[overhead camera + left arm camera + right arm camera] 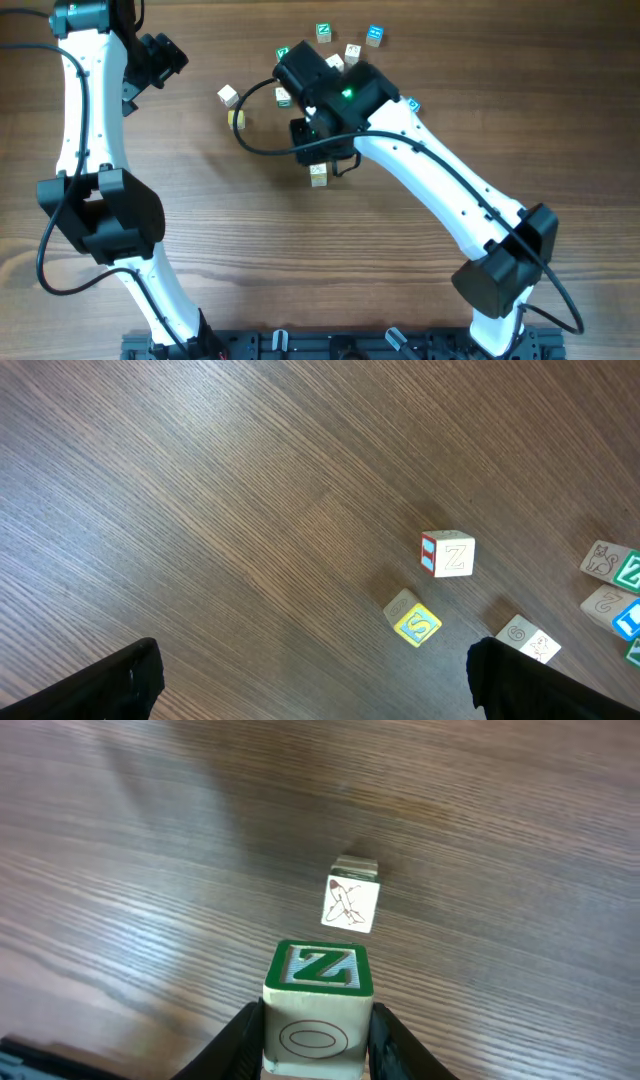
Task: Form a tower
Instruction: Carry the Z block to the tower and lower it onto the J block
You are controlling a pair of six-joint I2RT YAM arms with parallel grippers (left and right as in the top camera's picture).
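The right gripper (316,1042) is clamped on a green Z cube (318,982): its two dark fingers (240,1038) press against the left and right sides of this cube, so the jaws stand only partly open, as wide as the cube allows. The cube shows a green-framed pale face with a green "Z" on top and an oval outline on its pale side toward the wrist camera. The tower (351,904) stands on the table (130,870) at about 1 o'clock from the held cube in the right wrist view, near it but apart, with bare wood grain between them. Only a pale wooden cube with a red drawing on its upper face shows, and I cannot tell how many cubes are under it. In the overhead view the tower sits at 6 o'clock from the right gripper, just beside it, near the middle of the table. The left gripper (312,680) is wide apart and holds nothing; its two dark fingertips show at the lower corners of the left wrist view and only table is between them. In that view a pale Z cube (447,554) with a red and blue side lies at about 1 o'clock from the gripper. A yellow-faced cube (415,622) lies at 7 o'clock from this one, near it but not touching. More loose cubes (610,585) lie at the right edge, at 3 o'clock.
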